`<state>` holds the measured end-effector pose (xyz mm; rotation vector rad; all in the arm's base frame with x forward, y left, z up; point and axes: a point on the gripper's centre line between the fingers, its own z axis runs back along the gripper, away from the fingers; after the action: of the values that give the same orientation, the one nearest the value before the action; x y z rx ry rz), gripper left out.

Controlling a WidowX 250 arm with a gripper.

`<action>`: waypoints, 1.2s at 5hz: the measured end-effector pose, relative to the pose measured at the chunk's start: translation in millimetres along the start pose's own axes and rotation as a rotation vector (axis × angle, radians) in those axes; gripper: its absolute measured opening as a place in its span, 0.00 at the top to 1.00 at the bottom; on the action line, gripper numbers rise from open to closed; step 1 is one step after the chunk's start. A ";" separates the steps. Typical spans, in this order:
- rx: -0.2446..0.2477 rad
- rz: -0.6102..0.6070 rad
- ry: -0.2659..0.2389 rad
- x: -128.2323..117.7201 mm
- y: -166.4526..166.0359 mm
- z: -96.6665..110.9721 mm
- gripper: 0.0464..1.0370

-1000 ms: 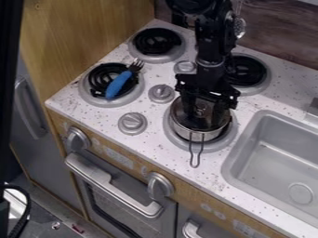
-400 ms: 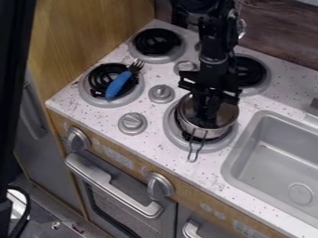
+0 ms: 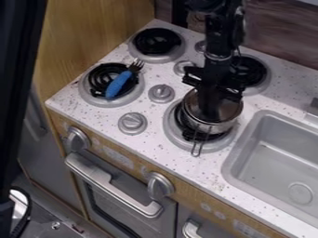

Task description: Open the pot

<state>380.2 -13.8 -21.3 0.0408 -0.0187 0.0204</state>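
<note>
Camera view: gripper [image 3: 211, 114] hangs pointing down, tip end low over/at the pot [image 3: 214, 128]; can't tell if it's spread, pressed together or pinching smth. Pot is directly below & around the tip end, contact unclear. Lid state also n/c. Pot sits off-ctr on front R burner [image 3: 180, 142], toward the burner's rear R side in view. Wire handle [image 3: 197, 148] sticks out toward counter [image 3: 149, 146] front edge. Sink [image 3: 267, 162] just R of that burner. Ctrl knobs [image 3: 132, 123] L of it. Further L: fork [image 3: 116, 87], blue handle, lying across front L burner [image 3: 88, 96], tines toward rear R.
</note>
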 end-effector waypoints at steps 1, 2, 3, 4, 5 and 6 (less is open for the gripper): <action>0.035 0.005 -0.017 5.6 5.0 5.2 0.99; 0.038 0.022 -0.035 8.9 12.1 10.9 0.99; 0.015 0.070 -0.090 15.0 21.8 25.0 0.98; 0.010 0.061 -0.104 20.6 21.1 28.8 0.85; -0.005 0.028 -0.117 35.5 12.0 27.6 0.61; -0.028 -0.027 -0.124 47.0 -6.4 22.2 0.28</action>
<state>426.9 -20.1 1.5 0.0147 -0.1422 -0.0093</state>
